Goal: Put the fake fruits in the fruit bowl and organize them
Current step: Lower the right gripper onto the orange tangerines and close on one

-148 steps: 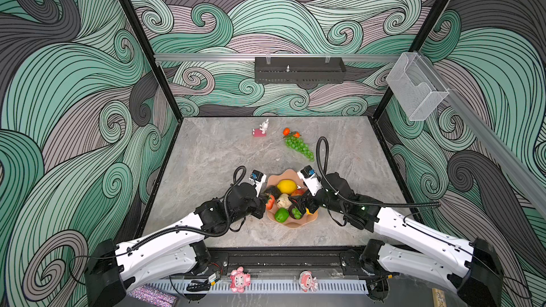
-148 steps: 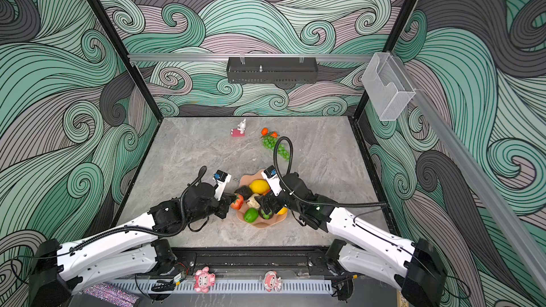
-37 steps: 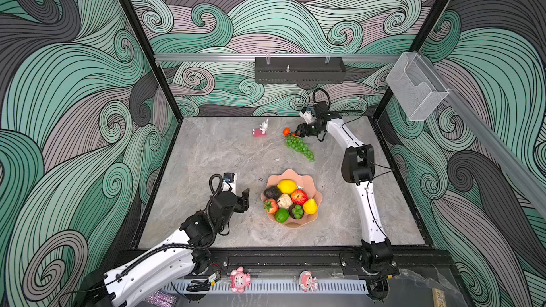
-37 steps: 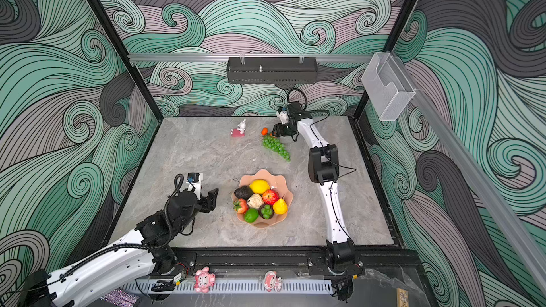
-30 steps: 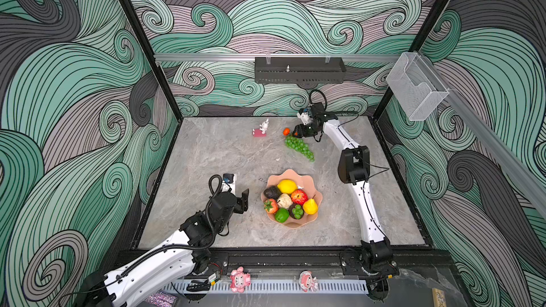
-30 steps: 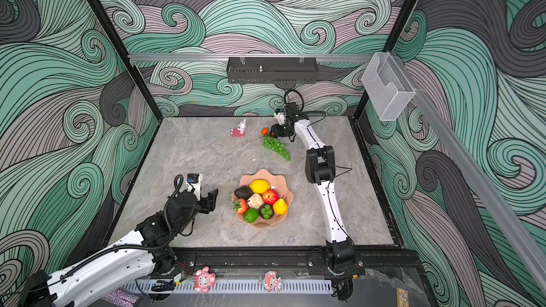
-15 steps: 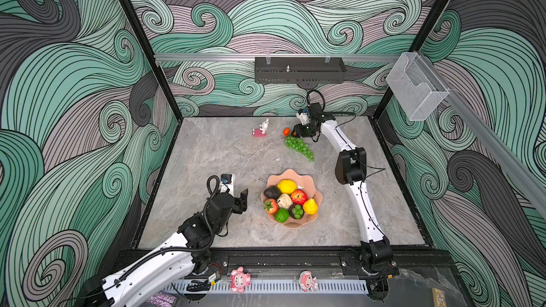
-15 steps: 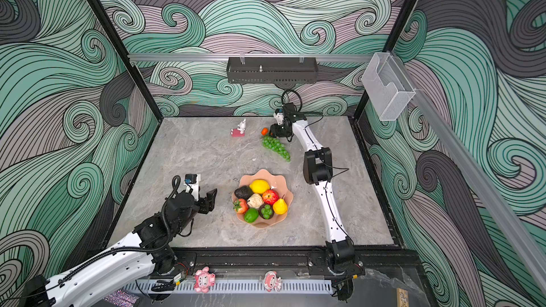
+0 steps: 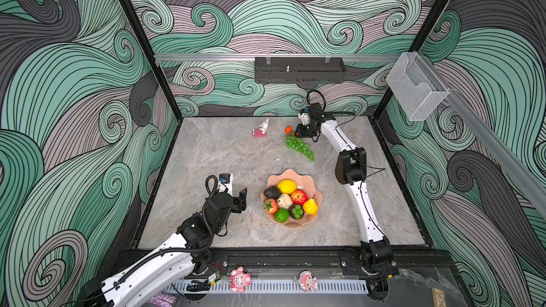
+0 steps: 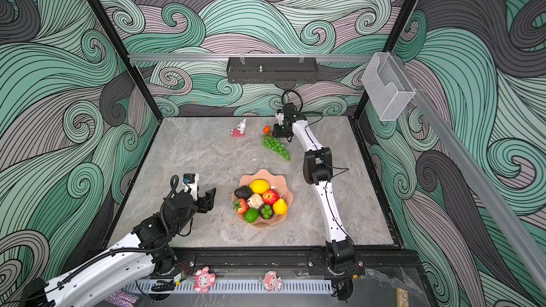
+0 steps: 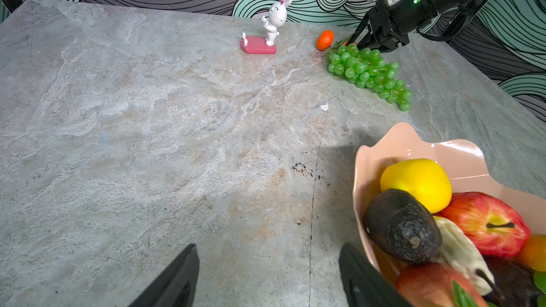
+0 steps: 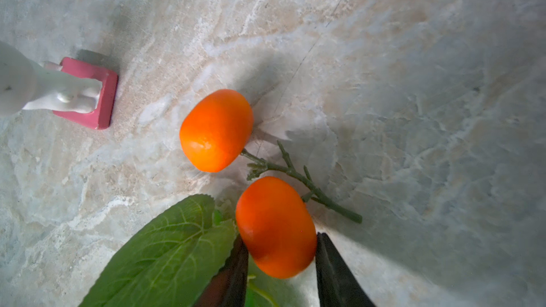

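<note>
Nearest you, the left jaws hang spread and empty well above the counter point(image 9: 221, 155). The fruit bowl point(image 9: 308, 179) stands close on their right, not touching. It is already packed with fruit, so little free floor is left inside it.

Between that bowl and the right jaws lies the grape bunch point(image 9: 298, 146), its thick end almost under those jaws. Expect it to be light but floppy, with loose beads on a soft stem. Take it by the thick stem end, not by single grapes.

At the back of the counter, the right jaws pinch the nearer orange point(image 12: 276, 227), one jaw against each flank, while it rests on the counter. The grapes' leaf point(image 12: 165, 249) lies partly under one jaw, so check that it is not trapped.

The orange looks glossy, round and probably hollow, so it will be light, hard and slippery. Hold it across its widest part, low enough that it cannot squirt out forward.

Just past the jaw tips, a thin green twig point(image 12: 298, 177) joins it to the farther orange point(image 12: 217, 129). That one will likely come up too and swing, so lift slowly.

Farther out, to the side of the farther orange, stands the rabbit figurine point(image 11: 273, 22). Leave it alone.
</note>
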`<state>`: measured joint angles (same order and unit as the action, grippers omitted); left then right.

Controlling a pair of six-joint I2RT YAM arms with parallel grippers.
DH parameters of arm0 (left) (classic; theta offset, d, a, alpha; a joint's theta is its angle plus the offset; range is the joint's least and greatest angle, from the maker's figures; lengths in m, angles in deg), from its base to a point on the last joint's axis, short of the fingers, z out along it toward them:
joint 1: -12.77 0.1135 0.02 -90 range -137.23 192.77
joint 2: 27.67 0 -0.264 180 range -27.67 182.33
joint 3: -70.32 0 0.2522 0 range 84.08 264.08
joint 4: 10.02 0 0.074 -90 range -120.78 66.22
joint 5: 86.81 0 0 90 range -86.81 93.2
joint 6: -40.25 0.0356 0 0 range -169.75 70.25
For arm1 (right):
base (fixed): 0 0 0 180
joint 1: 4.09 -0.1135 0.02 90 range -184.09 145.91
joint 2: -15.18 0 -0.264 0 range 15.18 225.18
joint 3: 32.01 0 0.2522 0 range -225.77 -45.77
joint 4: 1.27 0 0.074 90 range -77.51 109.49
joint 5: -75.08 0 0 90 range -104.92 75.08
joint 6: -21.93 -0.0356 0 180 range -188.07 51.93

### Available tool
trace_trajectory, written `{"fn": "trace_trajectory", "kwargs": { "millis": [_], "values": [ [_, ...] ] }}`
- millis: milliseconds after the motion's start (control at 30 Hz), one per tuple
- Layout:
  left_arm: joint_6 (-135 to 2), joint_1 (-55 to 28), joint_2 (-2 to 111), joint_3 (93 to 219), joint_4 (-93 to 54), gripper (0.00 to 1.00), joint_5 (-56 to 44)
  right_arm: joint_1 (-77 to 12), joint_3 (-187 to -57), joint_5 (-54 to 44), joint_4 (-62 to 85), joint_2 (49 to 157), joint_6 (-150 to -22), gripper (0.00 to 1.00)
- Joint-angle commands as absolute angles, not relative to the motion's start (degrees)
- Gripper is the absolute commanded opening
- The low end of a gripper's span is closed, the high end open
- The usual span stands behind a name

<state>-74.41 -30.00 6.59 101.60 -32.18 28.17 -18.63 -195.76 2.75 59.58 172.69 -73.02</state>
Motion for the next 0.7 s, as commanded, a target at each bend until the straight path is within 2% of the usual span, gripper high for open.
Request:
{"fn": "trace_trajectory", "kwargs": {
  "millis": [0,367,533,667],
  "values": [
    [-75.08,-29.60,6.38,101.65,-32.98,0.77,28.11,-18.18,-193.01,0.55,56.87,169.07,-75.04,0.38],
    [-75.14,-29.42,6.84,101.53,-32.48,0.77,27.65,-15.49,-176.18,-1.33,47.43,159.06,-77.47,0.38],
    [-75.15,-29.33,7.19,101.52,-32.22,0.77,27.43,-15.44,-172.90,3.60,43.25,157.50,-76.70,0.51],
    [-75.15,-29.34,7.24,101.48,-32.21,0.77,27.45,-15.81,-174.89,6.31,43.43,158.85,-78.04,0.56]
  ]
}}
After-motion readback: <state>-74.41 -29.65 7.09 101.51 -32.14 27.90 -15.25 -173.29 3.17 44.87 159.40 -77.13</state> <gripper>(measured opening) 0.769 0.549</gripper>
